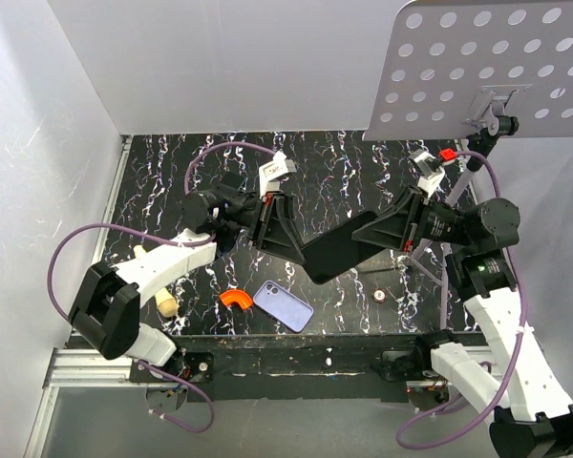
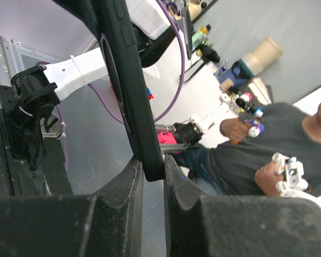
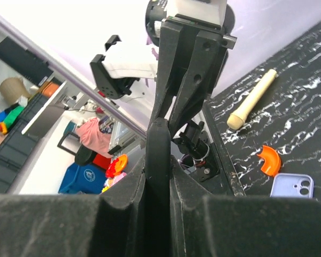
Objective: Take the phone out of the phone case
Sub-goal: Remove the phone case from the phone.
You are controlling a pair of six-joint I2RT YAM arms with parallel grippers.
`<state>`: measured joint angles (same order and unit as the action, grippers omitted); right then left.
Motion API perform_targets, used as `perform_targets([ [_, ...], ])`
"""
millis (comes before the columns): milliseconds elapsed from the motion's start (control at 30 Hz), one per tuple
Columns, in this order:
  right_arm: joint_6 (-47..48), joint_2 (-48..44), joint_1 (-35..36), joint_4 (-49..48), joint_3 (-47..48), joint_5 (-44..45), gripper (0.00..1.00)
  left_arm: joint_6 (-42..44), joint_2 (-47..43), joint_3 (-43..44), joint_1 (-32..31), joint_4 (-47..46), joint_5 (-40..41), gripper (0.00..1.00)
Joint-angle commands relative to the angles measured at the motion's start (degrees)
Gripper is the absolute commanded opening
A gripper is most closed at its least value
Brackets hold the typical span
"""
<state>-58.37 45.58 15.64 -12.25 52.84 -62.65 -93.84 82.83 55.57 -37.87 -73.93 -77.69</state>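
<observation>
Phone case (image 1: 336, 250) was clamped at either end by left gripper (image 1: 286, 232) and right gripper (image 1: 392, 229), with an empty lavender phone (image 1: 284, 305) case lying below

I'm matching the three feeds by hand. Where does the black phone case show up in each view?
Top external: centre, the black case held between the left claw and the right claw.
Left wrist: edge-on, running from the top edge down into that claw.
Right wrist: edge-on, centre, with the left claw clamping its far end.
Shared landmark: the lavender phone case, seen in the top and right wrist views only.
</observation>
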Motion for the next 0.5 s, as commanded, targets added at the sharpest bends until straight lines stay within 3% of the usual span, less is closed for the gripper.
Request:
perform_targets([
  [0, -8.2, 2.7, 3.3, -26.5, -3.3, -4.7, 0.01, -1.7, 0.2, 6.6, -3.5, -14.6, 8.0, 0.00],
  [200, -8.4, 6.3, 3.4, -33.5, 3.0, -5.8, 0.01, -3.9, 2.1, 9.6, -3.5, -14.5, 11.1, 0.00],
  [467, 1.8, 12.3, 3.8, -30.3, 13.9, -9.6, 0.01, -10.1, 5.9, 13.0, -3.4, -14.7, 17.8, 0.00],
])
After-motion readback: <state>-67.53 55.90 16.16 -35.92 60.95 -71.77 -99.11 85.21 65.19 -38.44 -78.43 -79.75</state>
